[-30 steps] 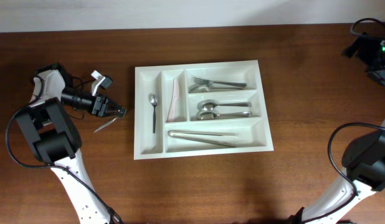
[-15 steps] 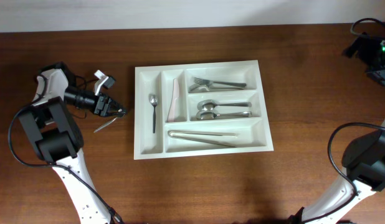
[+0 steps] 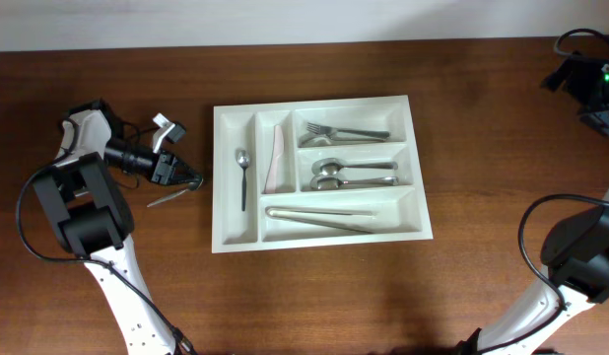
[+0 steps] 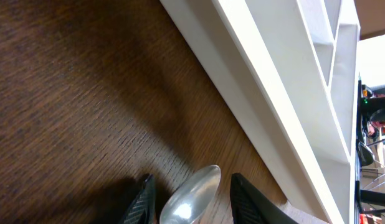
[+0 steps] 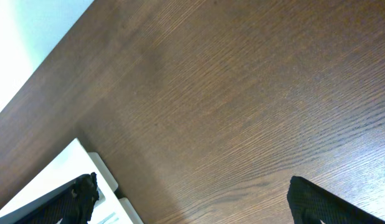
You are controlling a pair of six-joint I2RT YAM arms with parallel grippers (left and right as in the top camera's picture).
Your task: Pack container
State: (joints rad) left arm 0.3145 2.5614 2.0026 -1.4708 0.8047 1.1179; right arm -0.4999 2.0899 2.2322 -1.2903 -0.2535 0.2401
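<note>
The dark brown wooden table (image 3: 314, 296) carries the large white rectangular plastic container (image 3: 240, 128), a five-compartment cutlery tray lying flat at the centre of the overhead view. It looks like stiff, smooth moulded plastic and light for its bulk, so a nudge would probably slide it on the wood. It is far too wide to span, so a hold would have to pinch a rim wall.

- **Twelve o'clock wide compartment:** silver metal forks (image 3: 344, 131).
- **Middle wide compartment:** nested silver tablespoons (image 3: 349, 176).
- **Six o'clock wide compartment:** long slim metal pieces (image 3: 319, 215), type unclear.
- **Outer narrow compartment, at nine o'clock:** a small dark-handled teaspoon (image 3: 242, 170).
- **Narrow compartment beside it:** a pale pink flat utensil (image 3: 276, 156).

Outside the tray, at nine o'clock from it, a loose silver metal spoon (image 3: 167, 196) lies flat on the table. It should be thin, rigid and slick. The rounded bowl could squirt out of a pinch, so the neck or handle looks the safer hold.

The black left gripper (image 3: 189, 180) is down over this spoon. In the wrist view its fingers (image 4: 144, 196) stand apart on either side of the bowl, with slivers of wood showing between, so nothing is clamped that I can see. The right gripper (image 5: 192, 186) is parked off at two o'clock, spread wide over bare wood and holding nothing.
</note>
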